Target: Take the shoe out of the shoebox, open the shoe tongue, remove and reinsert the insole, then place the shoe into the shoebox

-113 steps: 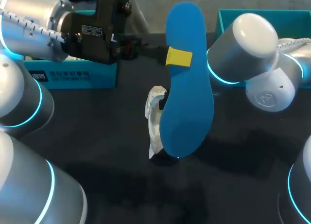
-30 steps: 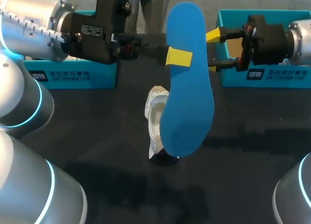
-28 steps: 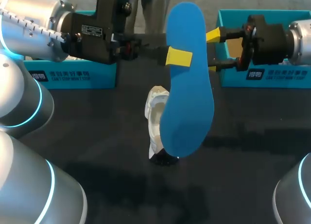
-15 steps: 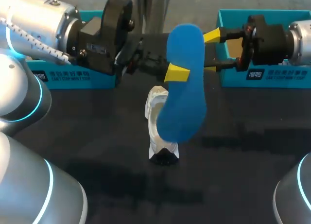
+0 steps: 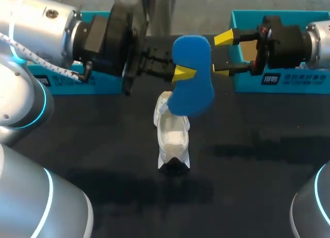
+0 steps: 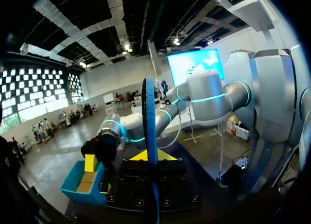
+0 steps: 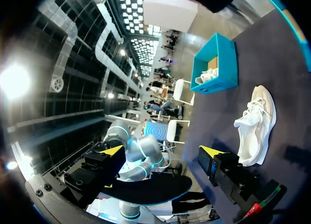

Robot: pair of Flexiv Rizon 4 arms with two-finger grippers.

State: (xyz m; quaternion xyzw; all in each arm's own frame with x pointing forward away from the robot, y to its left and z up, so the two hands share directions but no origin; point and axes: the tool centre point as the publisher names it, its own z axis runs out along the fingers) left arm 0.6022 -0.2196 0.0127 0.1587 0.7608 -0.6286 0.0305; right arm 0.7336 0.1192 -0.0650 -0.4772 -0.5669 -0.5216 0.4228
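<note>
Shoebox [image 5: 54,82] at upper left is half hidden by the left arm [image 5: 46,31]; the left end effector [image 5: 180,73] clamps the blue insole [image 5: 193,93], one finger concealed. Just below, the white shoe [image 5: 172,137] rests on the table [image 5: 258,186], top end covered. Upper right, the right end effector [image 5: 223,53] gapes, unladen.

Both arms stretch level above the surface [image 5: 258,176], wrists turned inward, pincers facing each other.
The left arm [image 5: 46,34] comes in from the left, its pincer [image 5: 181,73] clamped on a blue insole [image 5: 192,88]. The right arm [image 5: 317,39] comes in from the right, its pincer [image 5: 223,53] spread wide, yellow tips close beside the insole's edge.
</note>
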